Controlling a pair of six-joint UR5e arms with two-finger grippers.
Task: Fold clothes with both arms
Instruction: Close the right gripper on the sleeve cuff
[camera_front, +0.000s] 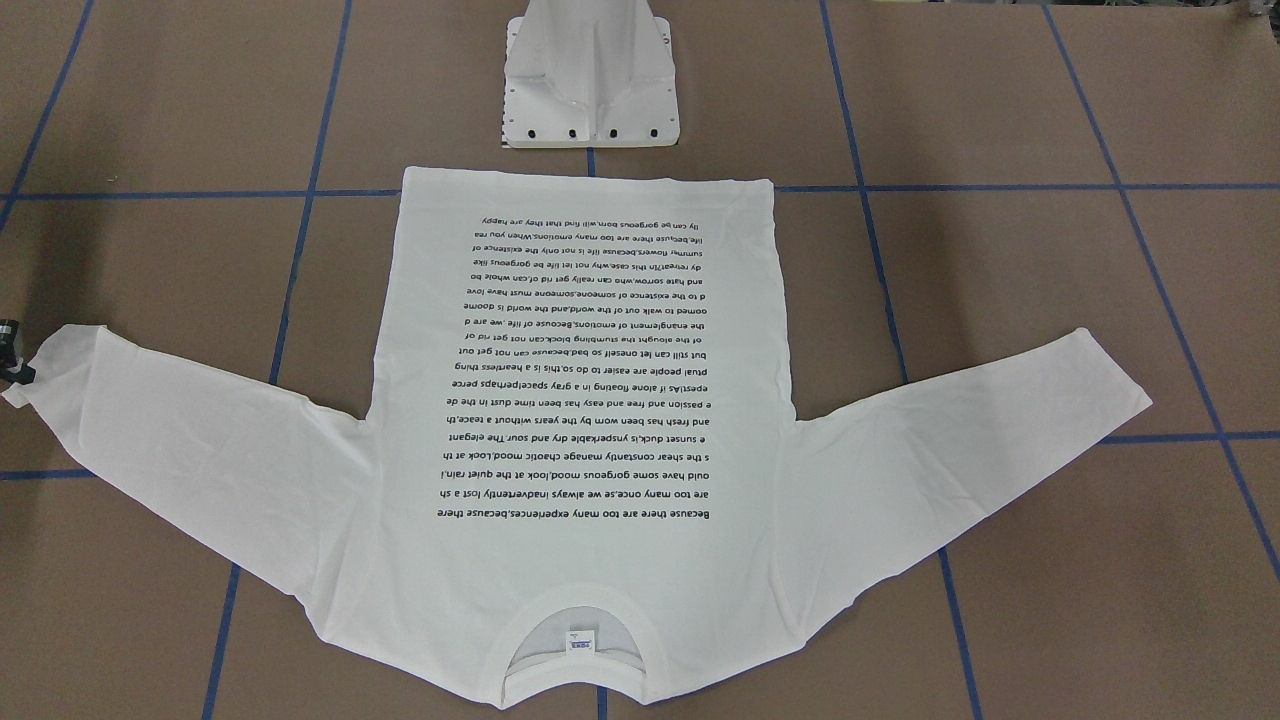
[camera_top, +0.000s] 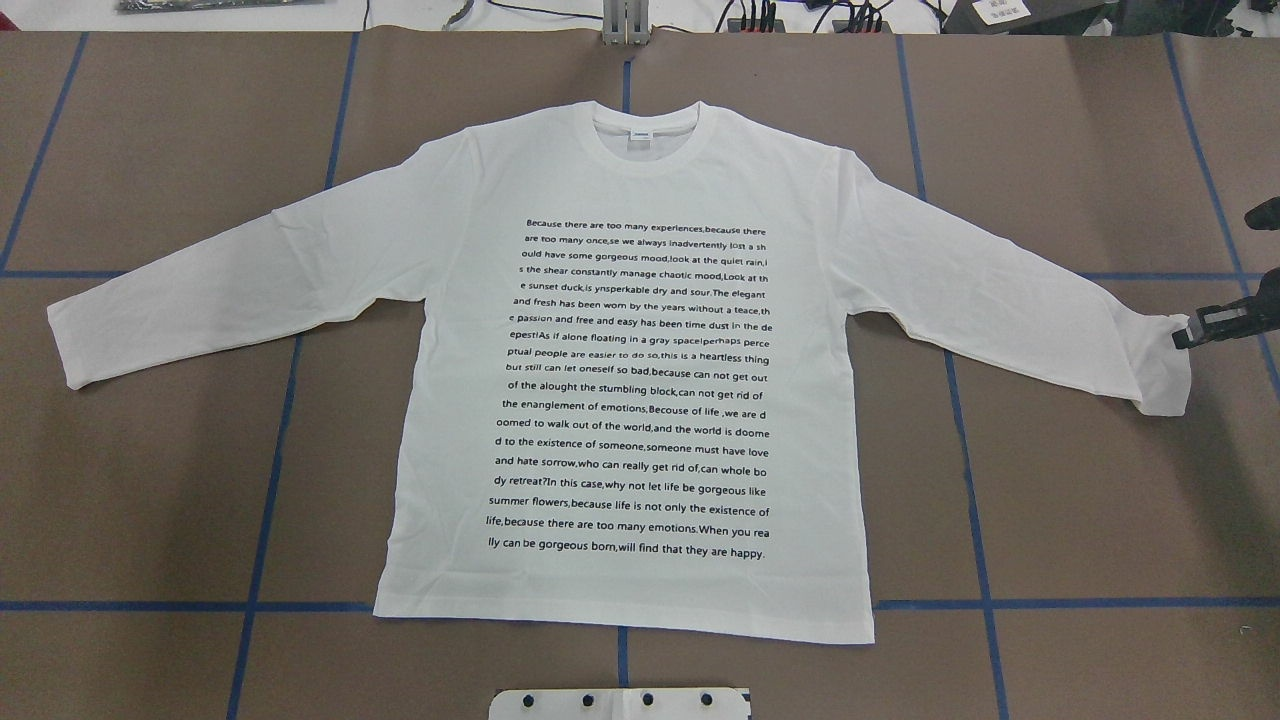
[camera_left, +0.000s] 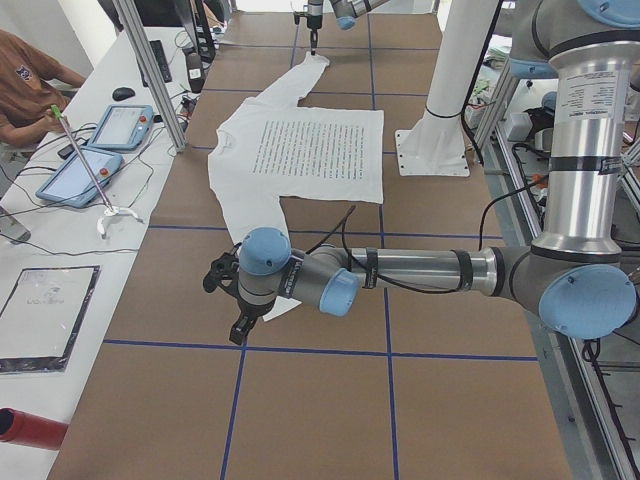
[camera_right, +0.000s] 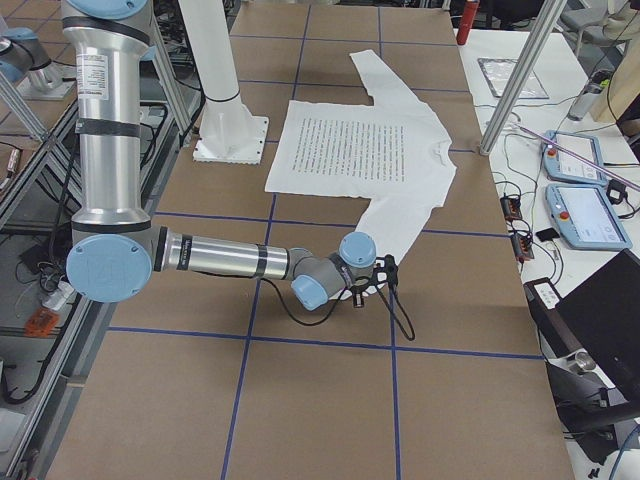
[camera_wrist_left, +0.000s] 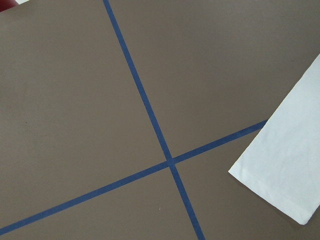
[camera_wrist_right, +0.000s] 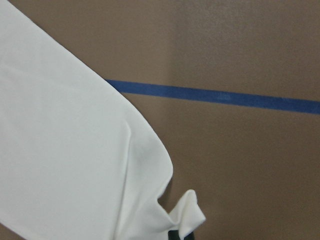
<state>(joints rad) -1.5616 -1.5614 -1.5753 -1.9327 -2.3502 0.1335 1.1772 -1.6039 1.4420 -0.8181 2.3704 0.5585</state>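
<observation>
Shirt: the shirt lies flat on the table, print up, collar on the side away from the robot, hem nearest the pedestal, and both sleeves spread outward.
Right gripper: the right gripper is at the right cuff. In the wrist view the fabric puckers at a black fingertip, so the jaws read as clamped on the cuff edge.
Left gripper: the left gripper is seen only from the side, well above the table near the left cuff. I cannot tell whether its jaws are apart or together.
Left alignment: its wrist view shows the cuff off to one side, with bare table and crossing tape at centre. Judged not yet over the cuff.
Step in hand: judged to be starting to fold the right sleeve with the right gripper alone.
Method advised: for the left sleeve afterwards, centre the left gripper on the cuff end, then pinch both layers close to the edge.
Lift advised: raise only enough to clear the table, and carry each sleeve inward across the print.
Risk: a one-layer pinch, or too hard a pull, would drag the body askew.
</observation>
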